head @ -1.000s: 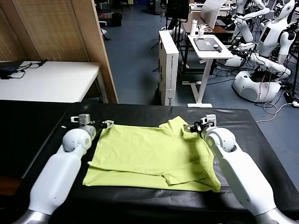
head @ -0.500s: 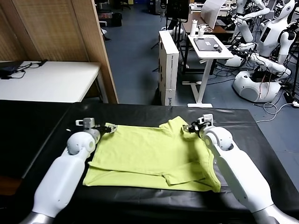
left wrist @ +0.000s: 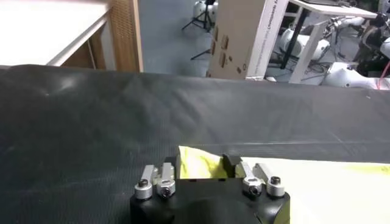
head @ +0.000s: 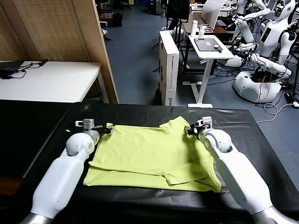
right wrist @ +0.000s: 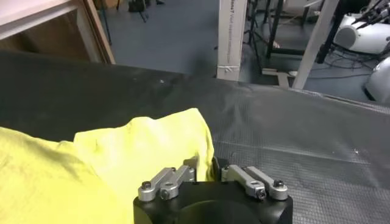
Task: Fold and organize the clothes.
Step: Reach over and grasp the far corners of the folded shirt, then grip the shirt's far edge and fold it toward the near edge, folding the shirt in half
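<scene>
The clothes are one lime-green T-shirt (head: 149, 154) lying flat on the black table (head: 37, 126), plain side up, with one sleeve bunched at its far right. My left gripper (head: 106, 128) sits at the shirt's far left corner. In the left wrist view its jaws (left wrist: 201, 163) stand partly apart, with that corner of the shirt (left wrist: 198, 167) between them. My right gripper (head: 190, 130) is at the far right sleeve. In the right wrist view it (right wrist: 206, 167) is nearly shut, closing on a fold of the shirt (right wrist: 122, 158).
Beyond the table's far edge is blue floor with a cardboard box (head: 168, 65) and a white stand desk (head: 210, 46). A white table (head: 46, 79) and a wooden partition (head: 56, 32) stand to the left. Other robots (head: 266, 46) are parked at the far right.
Both grippers have narrowed from wide open. The right one is closing onto the sleeve fold; the left one slid onto the shirt's corner and drew its jaws in around it.
</scene>
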Controlling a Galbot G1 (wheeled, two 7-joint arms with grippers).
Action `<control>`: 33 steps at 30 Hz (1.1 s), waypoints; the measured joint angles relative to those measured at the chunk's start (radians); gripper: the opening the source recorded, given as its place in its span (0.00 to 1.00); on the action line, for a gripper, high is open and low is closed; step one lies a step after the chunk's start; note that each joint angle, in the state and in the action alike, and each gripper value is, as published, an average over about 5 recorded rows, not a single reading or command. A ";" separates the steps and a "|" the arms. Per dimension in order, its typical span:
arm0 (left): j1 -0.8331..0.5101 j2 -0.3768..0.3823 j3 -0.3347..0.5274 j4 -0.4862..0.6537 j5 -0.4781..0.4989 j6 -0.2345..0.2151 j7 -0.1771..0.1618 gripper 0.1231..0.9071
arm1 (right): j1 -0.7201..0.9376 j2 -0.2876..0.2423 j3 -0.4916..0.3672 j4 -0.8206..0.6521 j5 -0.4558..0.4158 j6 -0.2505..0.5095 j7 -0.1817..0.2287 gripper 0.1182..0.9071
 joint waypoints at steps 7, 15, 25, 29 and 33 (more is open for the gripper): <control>0.006 0.006 0.000 -0.010 0.006 -0.026 0.007 0.08 | -0.026 -0.009 0.024 0.037 0.026 0.000 -0.002 0.03; 0.048 0.034 -0.031 -0.083 -0.022 -0.027 -0.002 0.03 | -0.095 -0.053 0.065 0.155 0.071 0.082 -0.004 0.03; 0.202 0.093 -0.116 -0.279 -0.040 -0.021 -0.005 0.03 | -0.278 -0.139 0.172 0.395 0.089 0.070 -0.002 0.03; 0.288 0.103 -0.161 -0.363 -0.041 -0.003 -0.003 0.03 | -0.375 -0.174 0.222 0.480 0.076 0.048 0.002 0.03; 0.377 0.101 -0.210 -0.465 -0.032 0.009 -0.003 0.03 | -0.465 -0.204 0.255 0.550 0.076 0.018 0.006 0.03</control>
